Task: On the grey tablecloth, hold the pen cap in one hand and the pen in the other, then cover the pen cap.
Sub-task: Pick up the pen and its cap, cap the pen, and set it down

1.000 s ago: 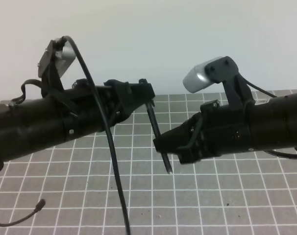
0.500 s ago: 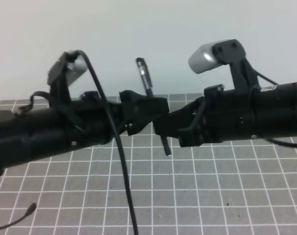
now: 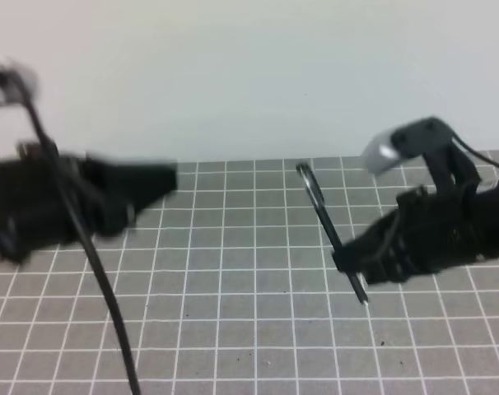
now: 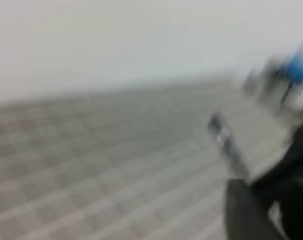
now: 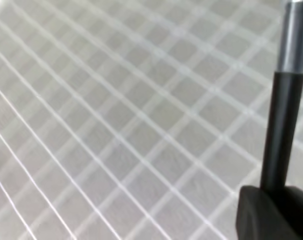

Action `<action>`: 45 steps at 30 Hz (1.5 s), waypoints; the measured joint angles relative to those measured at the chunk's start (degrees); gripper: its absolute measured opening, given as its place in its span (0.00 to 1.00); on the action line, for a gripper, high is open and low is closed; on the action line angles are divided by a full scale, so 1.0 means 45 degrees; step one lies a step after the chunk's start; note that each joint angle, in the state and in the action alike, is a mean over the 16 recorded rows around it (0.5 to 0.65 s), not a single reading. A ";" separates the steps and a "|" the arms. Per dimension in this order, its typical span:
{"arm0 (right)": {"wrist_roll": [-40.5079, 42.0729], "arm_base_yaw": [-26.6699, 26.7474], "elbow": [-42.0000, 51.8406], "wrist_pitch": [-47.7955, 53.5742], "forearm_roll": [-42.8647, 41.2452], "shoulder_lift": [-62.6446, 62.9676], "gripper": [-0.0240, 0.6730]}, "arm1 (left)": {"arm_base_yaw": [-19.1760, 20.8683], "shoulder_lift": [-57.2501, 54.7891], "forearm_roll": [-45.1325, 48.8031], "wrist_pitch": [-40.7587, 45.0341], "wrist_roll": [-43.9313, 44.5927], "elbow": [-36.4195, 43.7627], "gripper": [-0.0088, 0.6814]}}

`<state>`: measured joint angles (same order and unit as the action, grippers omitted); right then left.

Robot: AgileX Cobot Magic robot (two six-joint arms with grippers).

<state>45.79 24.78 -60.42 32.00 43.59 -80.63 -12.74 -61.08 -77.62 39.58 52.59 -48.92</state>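
Note:
The pen [image 3: 328,226] is a thin black stick held slanted above the grey tablecloth [image 3: 233,329], pale tip pointing down. My right gripper [image 3: 348,265] is shut on its lower part. At its upper end sits a slightly thicker piece with a slim clip, which looks like the pen cap [image 3: 309,183]. In the right wrist view the pen [image 5: 281,130] rises from a dark finger [image 5: 266,215] to a silvery section. My left gripper [image 3: 169,177] is blurred at the left, well away from the pen, and its jaws cannot be made out. The left wrist view is too blurred to read.
A black cable [image 3: 93,263] hangs from the left arm down across the cloth. The right arm's pale wrist camera [image 3: 398,144] stands above that arm. A plain light wall lies behind the cloth's far edge.
The left gripper has come off the pen and swung away left. The right arm has carried the pen right and lower, apart from the left arm.

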 joint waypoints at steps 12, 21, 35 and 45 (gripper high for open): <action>-0.1401 -0.0138 0.0278 0.0432 -0.1688 -0.1841 0.13 | 0.0214 0.0428 0.8021 0.1313 -0.4262 0.0000 0.02; -0.3042 -0.0138 0.0275 0.0089 -0.2614 -0.3988 0.13 | 0.0217 0.0428 0.9113 0.1709 -0.5116 0.0000 0.01; -0.5445 -0.0138 0.0255 -0.0730 -0.4440 -0.4881 0.16 | 0.0217 0.0428 0.9178 0.1716 -0.5272 0.0000 0.01; -0.5706 -0.0138 0.0255 -0.0714 -0.4727 -0.5055 0.38 | 0.0217 0.0430 0.9187 0.1749 -0.5263 0.0000 0.01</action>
<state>20.11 24.16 -59.28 28.79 22.32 -103.38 -11.76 -59.15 -36.28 47.45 28.91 -48.92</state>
